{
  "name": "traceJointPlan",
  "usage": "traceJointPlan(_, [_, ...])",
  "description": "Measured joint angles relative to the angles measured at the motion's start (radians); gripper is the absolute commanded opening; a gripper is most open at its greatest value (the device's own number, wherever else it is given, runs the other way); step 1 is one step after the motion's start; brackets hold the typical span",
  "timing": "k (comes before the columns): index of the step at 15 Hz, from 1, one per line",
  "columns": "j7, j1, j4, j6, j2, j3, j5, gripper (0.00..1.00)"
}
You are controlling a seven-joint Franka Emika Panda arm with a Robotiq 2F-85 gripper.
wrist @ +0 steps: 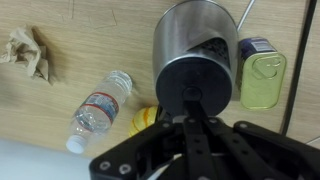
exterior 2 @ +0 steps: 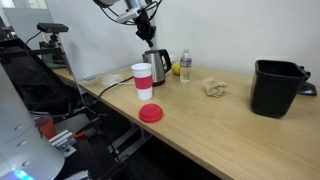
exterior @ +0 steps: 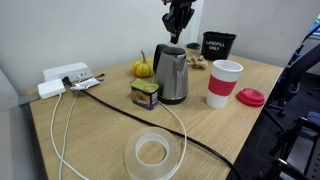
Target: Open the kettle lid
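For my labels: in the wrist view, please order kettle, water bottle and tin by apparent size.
Kettle: largest, but nearest the camera.
Water bottle and tin: look about alike; I would not rank them.

A light wooden table spans the area below the gripper. A plain white wall stands behind it. Lighting is even.

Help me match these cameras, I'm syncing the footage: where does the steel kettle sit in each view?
In an exterior view, the kettle stands near centre, on the table's far half.
In an exterior view, the kettle stands left of centre, behind the paper cup.
Wrist view: the kettle fills the upper middle, seen from above.
Shared landmark: the small yellow pumpkin beside the kettle.
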Motion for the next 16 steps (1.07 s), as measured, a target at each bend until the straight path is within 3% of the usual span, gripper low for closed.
traceJointPlan(16, [0.008,0.027,0.008,0.003,0.036,-0.036,-0.032,0.0])
